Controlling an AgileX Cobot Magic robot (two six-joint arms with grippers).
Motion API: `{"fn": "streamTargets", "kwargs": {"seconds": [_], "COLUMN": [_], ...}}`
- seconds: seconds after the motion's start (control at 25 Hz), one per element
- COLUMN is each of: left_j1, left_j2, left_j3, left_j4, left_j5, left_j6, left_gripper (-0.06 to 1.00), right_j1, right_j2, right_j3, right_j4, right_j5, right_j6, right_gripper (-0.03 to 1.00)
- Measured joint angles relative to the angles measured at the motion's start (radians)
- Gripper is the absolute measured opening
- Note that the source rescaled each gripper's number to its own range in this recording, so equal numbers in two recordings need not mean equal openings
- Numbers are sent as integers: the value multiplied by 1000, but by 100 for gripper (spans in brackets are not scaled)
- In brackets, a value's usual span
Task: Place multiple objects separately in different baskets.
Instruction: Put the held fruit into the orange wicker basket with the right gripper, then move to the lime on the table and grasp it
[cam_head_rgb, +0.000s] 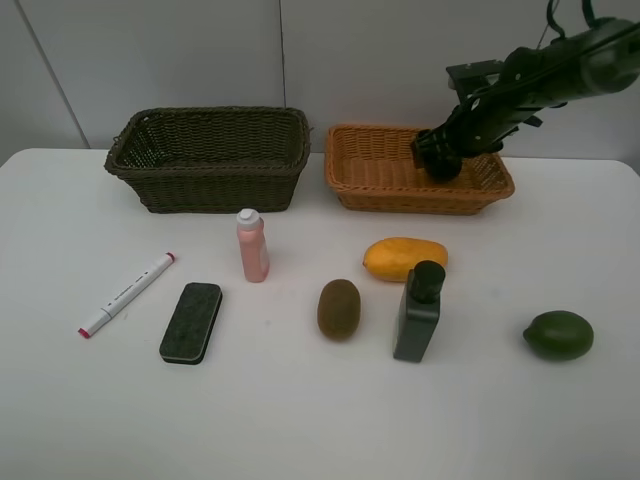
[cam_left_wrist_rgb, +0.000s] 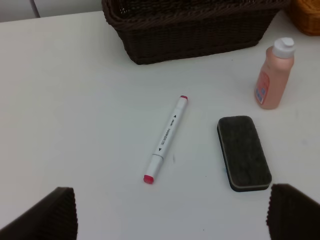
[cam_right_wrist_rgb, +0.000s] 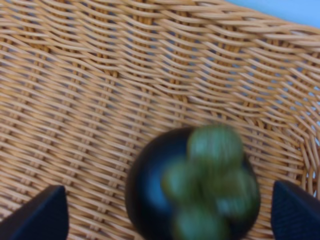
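My right gripper (cam_head_rgb: 438, 155) is open inside the orange-tan basket (cam_head_rgb: 420, 197). In the right wrist view the dark mangosteen (cam_right_wrist_rgb: 200, 195), with its green cap, lies on the basket's floor (cam_right_wrist_rgb: 100, 100) between my spread fingers (cam_right_wrist_rgb: 40, 215). The dark olive-brown basket (cam_head_rgb: 215, 185) holds nothing I can see. On the table lie the mango (cam_head_rgb: 403, 258), kiwi (cam_head_rgb: 339, 308), lime (cam_head_rgb: 558, 335), pink bottle (cam_head_rgb: 252, 247), dark green bottle (cam_head_rgb: 418, 312), marker (cam_head_rgb: 127, 294) and eraser (cam_head_rgb: 191, 321). My left gripper (cam_left_wrist_rgb: 171, 192) is open above the marker (cam_left_wrist_rgb: 166, 139) and eraser (cam_left_wrist_rgb: 244, 152).
The white table (cam_head_rgb: 300, 420) runs to a grey wall behind the baskets. The left arm is out of the exterior high view. The pink bottle (cam_left_wrist_rgb: 274, 75) stands upright in front of the dark basket (cam_left_wrist_rgb: 200, 35).
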Motion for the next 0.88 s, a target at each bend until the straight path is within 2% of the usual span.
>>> {"fn": "streamTargets", "kwargs": {"seconds": [0.6, 0.88], "left_j1": [0, 0], "left_j2": [0, 0], "left_j3": [0, 0], "left_j4": [0, 0], "left_j5": [0, 0], "left_j6": [0, 0], "left_gripper": [100, 100], "right_j1": [0, 1], "right_j2": [-3, -99], "right_j3": [0, 0], "right_j4": [4, -2], "right_j5": [2, 66], "right_j6": [0, 0], "right_gripper": [98, 98]}}
